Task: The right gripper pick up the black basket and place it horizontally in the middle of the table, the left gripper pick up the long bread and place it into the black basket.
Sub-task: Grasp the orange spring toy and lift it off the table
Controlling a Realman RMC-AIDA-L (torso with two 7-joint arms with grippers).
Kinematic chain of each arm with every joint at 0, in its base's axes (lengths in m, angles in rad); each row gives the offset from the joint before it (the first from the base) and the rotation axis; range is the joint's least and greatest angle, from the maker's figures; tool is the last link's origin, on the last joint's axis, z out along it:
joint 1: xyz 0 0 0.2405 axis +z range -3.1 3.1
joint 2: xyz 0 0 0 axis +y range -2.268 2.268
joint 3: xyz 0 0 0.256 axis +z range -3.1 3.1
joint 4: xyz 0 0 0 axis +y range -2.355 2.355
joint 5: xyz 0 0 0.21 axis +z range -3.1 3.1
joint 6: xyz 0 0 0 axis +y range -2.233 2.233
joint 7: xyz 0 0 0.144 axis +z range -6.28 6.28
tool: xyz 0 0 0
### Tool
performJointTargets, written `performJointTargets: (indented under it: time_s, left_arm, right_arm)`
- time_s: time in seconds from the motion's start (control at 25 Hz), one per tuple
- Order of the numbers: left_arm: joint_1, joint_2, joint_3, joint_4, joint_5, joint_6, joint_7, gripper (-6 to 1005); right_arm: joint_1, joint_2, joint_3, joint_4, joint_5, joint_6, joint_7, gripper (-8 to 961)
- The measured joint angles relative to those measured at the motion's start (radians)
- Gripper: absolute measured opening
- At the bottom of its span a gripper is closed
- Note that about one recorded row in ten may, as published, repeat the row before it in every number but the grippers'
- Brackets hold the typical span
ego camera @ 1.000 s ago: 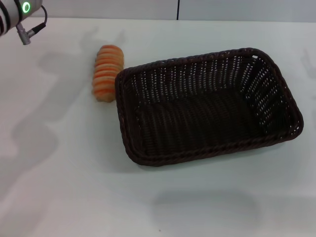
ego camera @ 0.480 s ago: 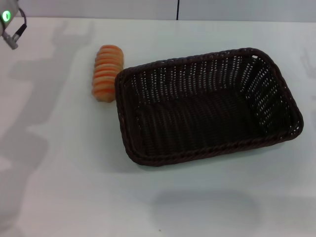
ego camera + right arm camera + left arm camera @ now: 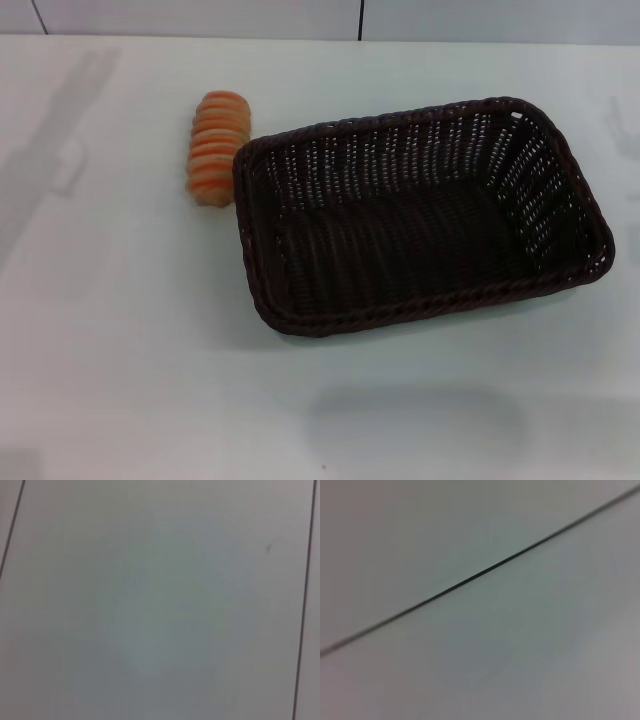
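Observation:
The black basket [image 3: 420,215] lies lengthwise across the middle of the white table [image 3: 130,350] in the head view, open side up and empty. The long bread [image 3: 214,148] lies on the table just off the basket's far left corner, close to its rim. Neither gripper shows in any view. The left and right wrist views show only a pale flat surface with thin dark seam lines.
A grey wall with a dark vertical seam [image 3: 361,20] runs along the table's far edge. Soft shadows fall on the table at the far left [image 3: 60,150] and near the front [image 3: 415,425].
The left arm with its green ring has moved out of the head view at the top left. The basket and the bread have not moved.

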State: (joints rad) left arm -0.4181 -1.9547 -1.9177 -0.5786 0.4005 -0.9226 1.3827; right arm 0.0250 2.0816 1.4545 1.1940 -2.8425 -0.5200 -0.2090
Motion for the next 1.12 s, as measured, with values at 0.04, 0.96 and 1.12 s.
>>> performJointTargets:
  time_s: [0.04, 0.96, 1.12]
  left_arm:
    - [-0.016, 0.036, 0.001, 0.044, 0.031, -0.085, -0.096, 844]
    - [-0.020, -0.108, -0.072, -0.653, 1.388, 0.104, 0.038, 840]
    - [0.010, -0.109, 0.029, -0.667, 1.482, 0.297, 0.062, 841]
  right_arm:
    - [0.003, 0.000, -0.001, -0.001, 0.000, 0.000, -0.002, 785]
    - [0.023, 0.000, -0.003, 0.001, 0.000, 0.009, -0.003, 785]
    - [0.025, 0.000, 0.001, 0.001, 0.001, 0.009, -0.016, 785]
